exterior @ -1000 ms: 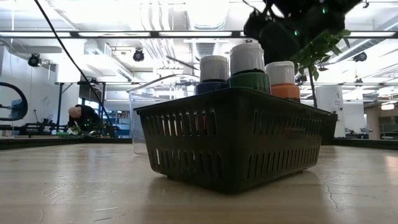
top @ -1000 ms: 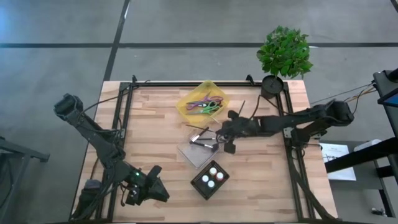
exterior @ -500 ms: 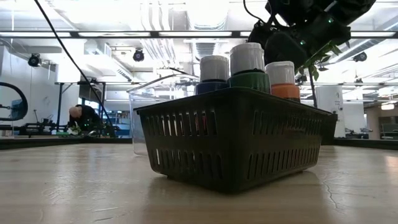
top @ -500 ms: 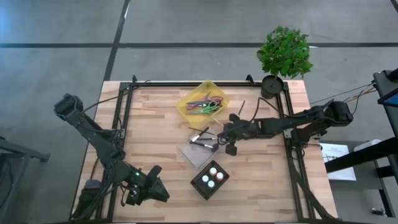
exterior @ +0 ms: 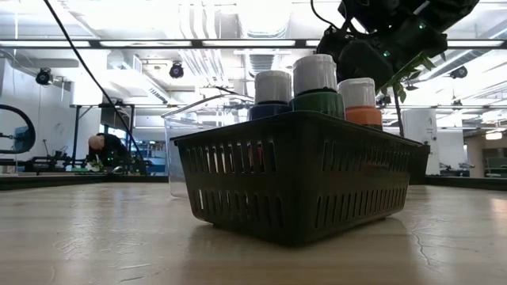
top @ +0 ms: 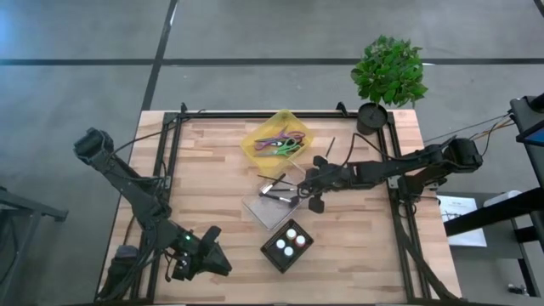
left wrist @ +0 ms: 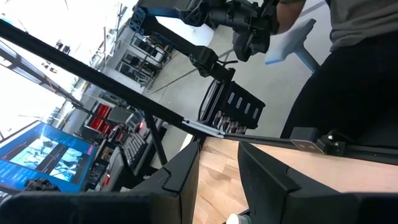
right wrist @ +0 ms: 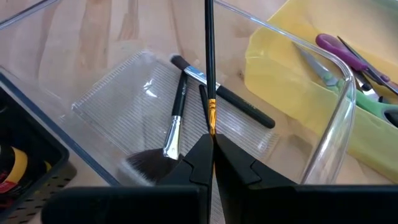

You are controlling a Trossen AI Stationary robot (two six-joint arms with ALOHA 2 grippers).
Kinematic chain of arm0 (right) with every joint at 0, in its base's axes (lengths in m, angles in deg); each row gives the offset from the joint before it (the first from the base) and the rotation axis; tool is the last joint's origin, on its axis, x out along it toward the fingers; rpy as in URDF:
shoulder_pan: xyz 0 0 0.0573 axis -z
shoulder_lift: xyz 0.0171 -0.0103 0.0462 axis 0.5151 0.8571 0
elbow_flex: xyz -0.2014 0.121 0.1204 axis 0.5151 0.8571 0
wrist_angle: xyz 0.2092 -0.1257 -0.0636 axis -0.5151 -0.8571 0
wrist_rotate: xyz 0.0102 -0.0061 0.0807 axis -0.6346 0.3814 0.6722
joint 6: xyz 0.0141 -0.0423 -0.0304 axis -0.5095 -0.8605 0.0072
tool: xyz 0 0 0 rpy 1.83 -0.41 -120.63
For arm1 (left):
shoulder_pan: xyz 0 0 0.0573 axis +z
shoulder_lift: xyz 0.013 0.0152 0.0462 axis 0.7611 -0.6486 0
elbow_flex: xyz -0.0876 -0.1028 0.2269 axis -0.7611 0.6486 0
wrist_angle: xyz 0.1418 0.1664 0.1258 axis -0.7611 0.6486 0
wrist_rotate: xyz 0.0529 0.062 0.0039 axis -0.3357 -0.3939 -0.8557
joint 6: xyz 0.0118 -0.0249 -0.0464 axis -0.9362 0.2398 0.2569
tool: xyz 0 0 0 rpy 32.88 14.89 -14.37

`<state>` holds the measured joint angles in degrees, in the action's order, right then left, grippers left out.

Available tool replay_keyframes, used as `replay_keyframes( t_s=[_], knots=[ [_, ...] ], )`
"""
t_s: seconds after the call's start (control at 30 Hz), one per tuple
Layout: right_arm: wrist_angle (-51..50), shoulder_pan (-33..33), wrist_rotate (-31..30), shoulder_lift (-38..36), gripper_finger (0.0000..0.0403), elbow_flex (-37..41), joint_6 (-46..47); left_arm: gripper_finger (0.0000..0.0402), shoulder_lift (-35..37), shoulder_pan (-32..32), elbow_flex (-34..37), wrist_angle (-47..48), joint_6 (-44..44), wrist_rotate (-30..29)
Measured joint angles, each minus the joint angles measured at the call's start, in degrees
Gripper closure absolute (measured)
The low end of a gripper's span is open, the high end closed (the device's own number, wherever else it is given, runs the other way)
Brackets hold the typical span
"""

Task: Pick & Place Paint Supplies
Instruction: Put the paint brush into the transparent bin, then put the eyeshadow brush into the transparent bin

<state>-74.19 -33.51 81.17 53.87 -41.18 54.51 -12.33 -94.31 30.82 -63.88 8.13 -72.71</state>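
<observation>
Nearest you in the low view, the black slotted plastic basket (exterior: 297, 178) already carries the four white-capped paint bottles (exterior: 315, 83), so leave it alone. The left end effector (top: 197, 259) waits at the lower left of the high view, fingers slightly apart on nothing. Your work sits mid-frame: the right end effector (right wrist: 209, 155) is pinched shut on the thin dark-handled brush with a gold ferrule (right wrist: 209, 68), held over the clear plastic tray (right wrist: 323, 143). Lower it until the tip nears the ribbed tray floor, tilt the handle flat beside the three dark-handled brushes (right wrist: 177, 109) lying there, then release. Stay clear of the yellow bin of scissors (top: 277, 141) farther up the wooden counter (top: 212, 161).
</observation>
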Motion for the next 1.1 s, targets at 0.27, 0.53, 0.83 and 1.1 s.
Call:
replay_keyframes(
  t_s=[0.27,0.53,0.83,1.1],
  knots=[
    [-0.4,0.0,0.0,0.0,0.0394,0.0,0.2,0.0283,0.0,0.0,0.0,0.2,0.0,0.0],
    [-2.2,-1.0,-0.2,0.0,0.0392,0.3,1.7,0.0283,0.0,0.0,0.0,0.2,0.1,0.0],
    [-1.5,-1.0,-0.9,0.0,0.0285,1.4,3.0,0.0283,0.0,0.0,0.0,0.2,0.2,0.0],
    [0.5,-1.1,-2.4,-0.7,0.0217,1.4,2.1,0.0283,0.0,0.0,0.0,0.3,0.2,0.0]
  ],
)
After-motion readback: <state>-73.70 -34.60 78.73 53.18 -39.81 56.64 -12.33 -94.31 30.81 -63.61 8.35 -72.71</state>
